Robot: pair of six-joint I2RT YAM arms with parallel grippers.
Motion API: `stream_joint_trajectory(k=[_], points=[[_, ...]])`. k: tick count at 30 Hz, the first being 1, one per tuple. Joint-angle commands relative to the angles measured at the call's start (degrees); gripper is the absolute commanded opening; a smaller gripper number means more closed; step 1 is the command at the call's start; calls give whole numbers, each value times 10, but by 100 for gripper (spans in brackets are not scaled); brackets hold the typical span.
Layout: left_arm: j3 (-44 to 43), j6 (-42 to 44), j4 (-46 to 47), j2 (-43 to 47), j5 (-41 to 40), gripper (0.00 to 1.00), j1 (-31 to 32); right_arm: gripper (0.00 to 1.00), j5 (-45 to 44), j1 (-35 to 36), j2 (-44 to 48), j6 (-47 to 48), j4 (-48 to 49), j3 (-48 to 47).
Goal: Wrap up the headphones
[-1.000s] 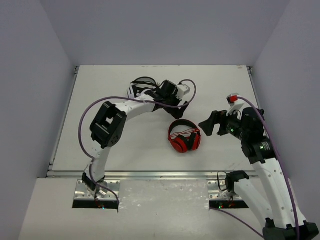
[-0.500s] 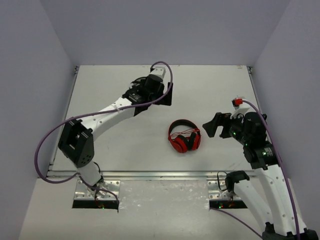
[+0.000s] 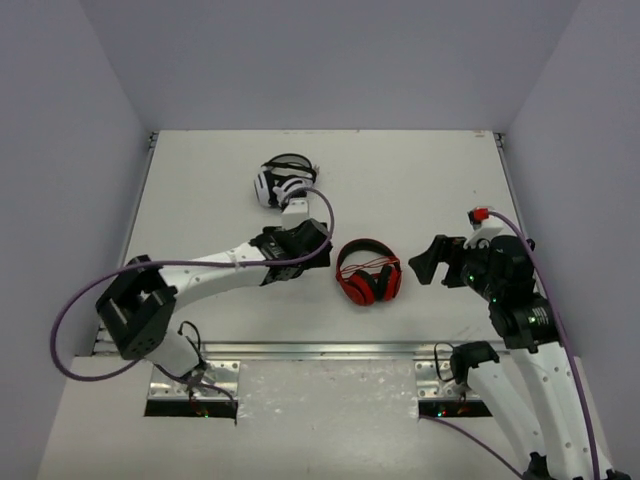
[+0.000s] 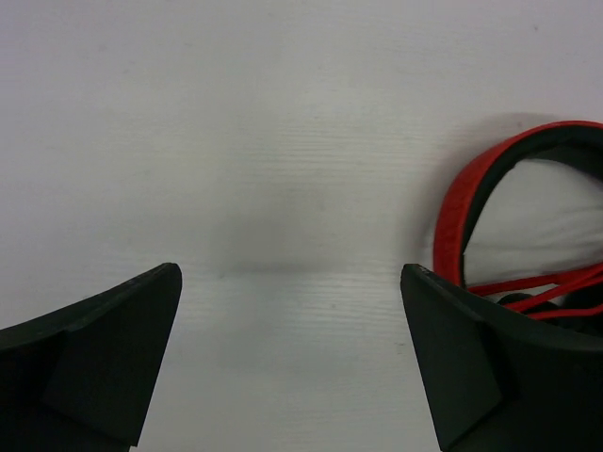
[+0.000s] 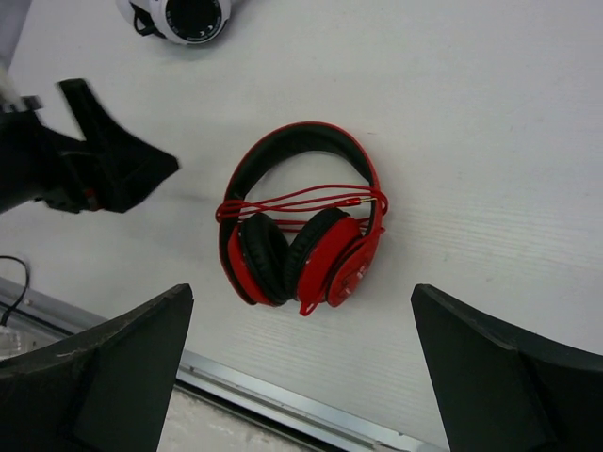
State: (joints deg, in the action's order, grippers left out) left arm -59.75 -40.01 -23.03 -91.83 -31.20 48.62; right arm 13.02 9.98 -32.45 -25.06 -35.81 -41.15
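Left fingers (image 4: pixel 104 348) and right fingers (image 5: pixel 104 367) both gape wide, empty, flanking the headphones (image 5: pixel 330 268) toward the table's (image 5: pixel 490 113) near edge.

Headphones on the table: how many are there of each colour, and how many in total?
Red headphones: 1
Black-and-white headphones: 1
Total: 2

Red headphones (image 5: pixel 328 262) (black cushions (image 5: pixel 262 252)), white table (image 5: pixel 490 113).
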Motion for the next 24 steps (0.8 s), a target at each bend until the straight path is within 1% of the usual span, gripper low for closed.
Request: stream_joint_trajectory(k=[1, 2, 3, 4, 6, 7, 8, 9, 10, 11, 14, 15, 16, 17, 18, 19, 20, 21, 22, 23, 24], points=[[58, -57, -26, 143, -95, 100, -16, 99, -87, 2, 34, 30, -45, -23], [69, -63, -43, 168, -114, 100, -40, 99, -106, 2, 50, 32, -73, -28], [97, -67, -54, 222, -124, 100, -56, 99, -119, 3, 58, 33, -84, -31], [127, -67, -61, 276, -120, 100, -105, 99, -122, 3, 76, 35, -97, -33], [145, -40, -65, 333, -90, 100, -166, 99, -114, 3, 93, 47, -108, -33], [149, -28, -74, 359, -82, 100, -205, 99, -133, 3, 101, 39, -110, -30], [151, -18, -82, 410, -93, 100, -208, 99, -143, 4, 120, 42, -104, -25], [150, -33, -104, 435, -108, 100, -202, 99, -142, 3, 128, 57, -95, -18], [154, -25, -94, 458, -99, 100, -188, 99, -135, 3, 132, 63, -89, -17], [159, 9, -79, 500, -80, 100, -187, 99, -133, 3, 133, 70, -87, -19], [124, 47, -106, 532, -76, 100, -187, 99, -133, 3, 120, 91, -91, -24], [110, 85, -117, 532, -78, 100, -187, 99, -135, 3, 109, 92, -92, -24], [85, 100, -151, 533, -85, 100, -187, 99, -138, 3, 107, 92, -92, -23], [82, 120, -158, 537, -86, 100, -187, 99, -139, 3, 107, 91, -90, -20], [83, 156, -163, 542, -87, 100, -187, 99, -139, 3, 111, 91, -87, -16], [89, 163, -163, 548, -117, 100, -187, 99, -139, 3, 114, 92, -83, -12], [117, 162, -159, 567, -134, 100, -187, 99, -145, 3, 119, 93, -80, -4], [135, 156, -138, 579, -137, 100, -187, 99, -148, 3, 125, 97, -75, 1], [157, 166, -121, 603, -112, 100, -187, 99, -151, 4, 125, 99, -73, 4], [160, 178, -109, 611, -94, 100, -187, 99, -163, 3, 125, 99, -74, 7], [160, 175, -108, 615, -104, 100, -189, 99, -165, 3, 120, 99, -79, 5]])
